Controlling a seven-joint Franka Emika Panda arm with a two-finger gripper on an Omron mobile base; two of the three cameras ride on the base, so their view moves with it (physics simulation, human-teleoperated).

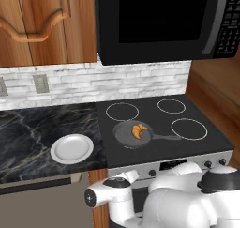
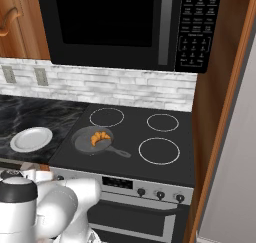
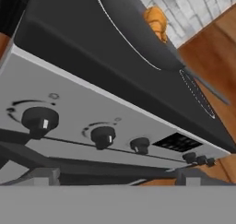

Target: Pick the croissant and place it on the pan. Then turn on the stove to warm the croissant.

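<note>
The golden croissant (image 1: 138, 131) (image 2: 100, 137) lies inside the dark grey pan (image 1: 123, 138) (image 2: 81, 143), which sits on the front left burner of the black stove (image 1: 152, 115) (image 2: 131, 133). The pan's thin handle points right. My arm is folded low in front of the stove. In the hand view my gripper (image 3: 117, 177) is open with nothing between its fingertips, and it faces the silver front panel just below the cooktop edge. Black knobs (image 3: 40, 119) line that panel, with more knobs at its right end. Above them show the pan (image 3: 133, 29) and the croissant (image 3: 156, 20).
A round white plate (image 1: 71, 148) (image 2: 31, 139) rests on the dark marble counter left of the stove. A black microwave (image 1: 164, 20) (image 2: 120, 22) hangs over the cooktop. A wooden wall (image 2: 220, 112) closes the right side. More knobs (image 2: 160, 194) sit at the panel's right end.
</note>
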